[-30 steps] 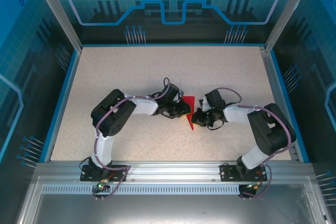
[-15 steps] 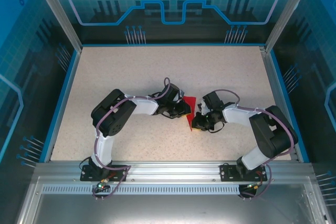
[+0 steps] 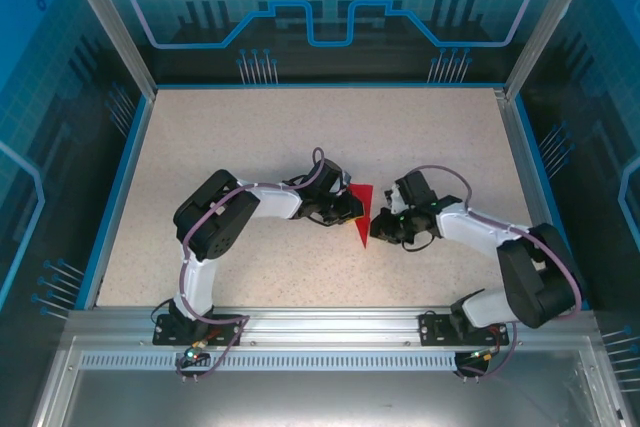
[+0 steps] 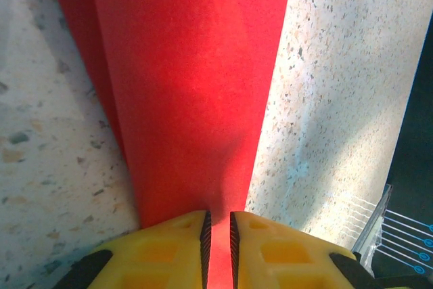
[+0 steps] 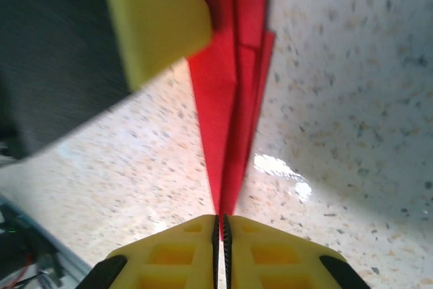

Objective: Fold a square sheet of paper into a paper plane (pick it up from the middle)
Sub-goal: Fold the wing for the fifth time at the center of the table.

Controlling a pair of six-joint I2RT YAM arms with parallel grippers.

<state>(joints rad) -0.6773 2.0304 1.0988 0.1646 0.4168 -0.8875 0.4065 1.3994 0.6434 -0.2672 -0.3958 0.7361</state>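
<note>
Slim bright red paper plane [image 3: 362, 217], a folded dart with lengthwise creases that tapers to one sharp point, lies low over the middle of the speckled beige tabletop [image 3: 250, 137], between the two grippers with its point toward the near edge.

From the overhead view, the left arm rises from its base at the near-left, bends at a raised elbow, and runs its forearm rightward to the centre. The left gripper [image 3: 350, 209] meets the paper's left side. The right arm mirrors it: base at the near-right, elbow out to the right, forearm reaching leftward and low, so the right gripper [image 3: 376, 229] sits at the paper's right side, nearer the point.

In the left wrist view the left gripper [image 4: 218, 235] has its yellow pads drawn almost together, pressing down on top of the wide red panel [image 4: 196, 86]. In the right wrist view the right gripper [image 5: 221, 235] is closed just above the narrow tip of the paper [image 5: 226, 120], and a yellow finger [image 5: 152, 25] of the left gripper presses the paper farther along.

Count: one red paper piece, two arms, two grippers, two yellow fingers each.
</note>
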